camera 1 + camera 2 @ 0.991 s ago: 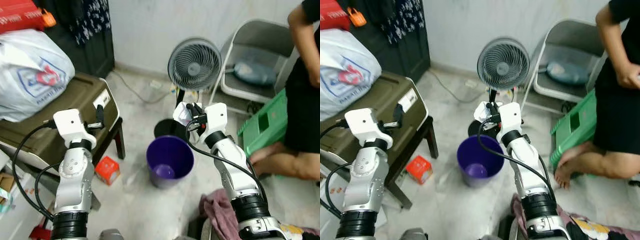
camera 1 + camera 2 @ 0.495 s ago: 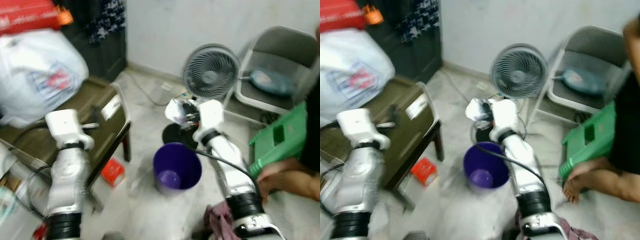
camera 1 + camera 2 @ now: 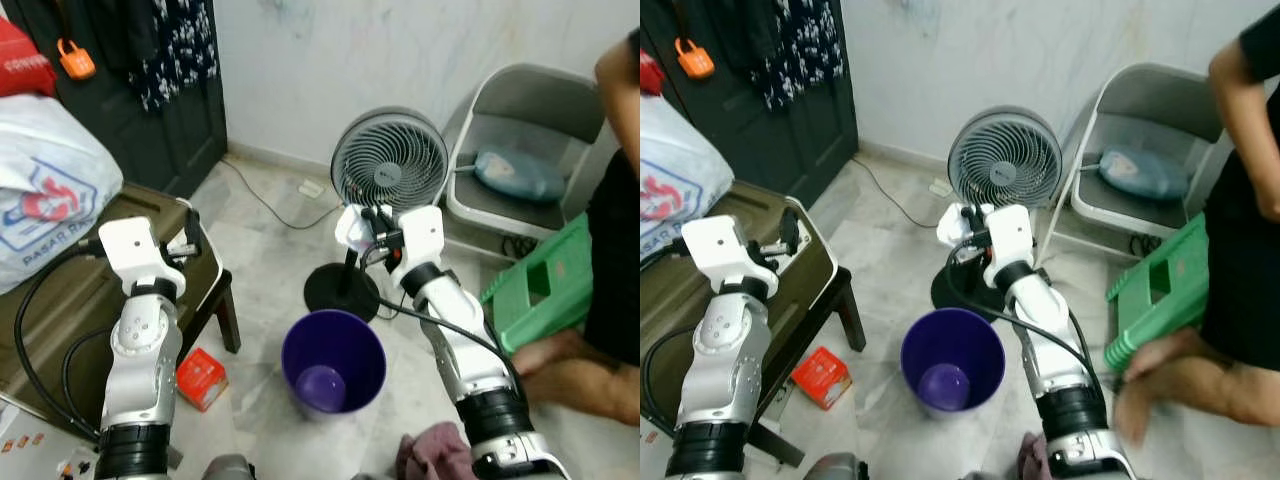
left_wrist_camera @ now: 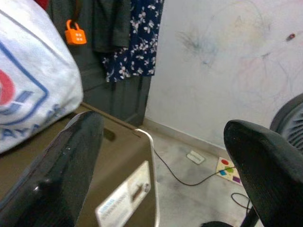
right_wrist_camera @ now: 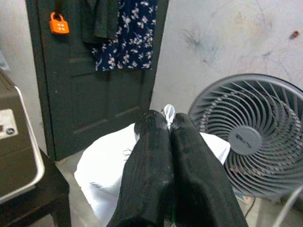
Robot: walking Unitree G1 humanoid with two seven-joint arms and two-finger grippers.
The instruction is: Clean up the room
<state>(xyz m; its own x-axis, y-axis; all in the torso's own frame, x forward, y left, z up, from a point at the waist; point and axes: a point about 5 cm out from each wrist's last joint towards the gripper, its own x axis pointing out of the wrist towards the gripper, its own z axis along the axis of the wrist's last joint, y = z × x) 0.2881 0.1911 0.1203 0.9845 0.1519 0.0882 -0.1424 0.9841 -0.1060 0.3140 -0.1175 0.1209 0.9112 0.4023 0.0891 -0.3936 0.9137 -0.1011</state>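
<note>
My two arms are silver with black ribbed cuffs, white boxy wrist housings and looping black cables. The left gripper [image 4: 156, 156] and right gripper [image 5: 169, 124] have long black fingers.

Materials and finishes, room floor scene.
Purple bucket [image 3: 333, 361]: smooth glossy plastic. Fan [image 3: 389, 165]: grey plastic grille, matt. Folding chair [image 3: 520, 150]: grey metal frame, smooth seat. Green stool [image 3: 540, 285]: moulded plastic. Floor [image 3: 262, 215]: polished pale marble-look tile. White wad [image 5: 118, 170] in right gripper [image 5: 165, 124]: thin crinkled paper or plastic; fingers matt black, ribbed. Suitcase [image 3: 790, 265]: olive, hard, semi-matt shell.
</note>
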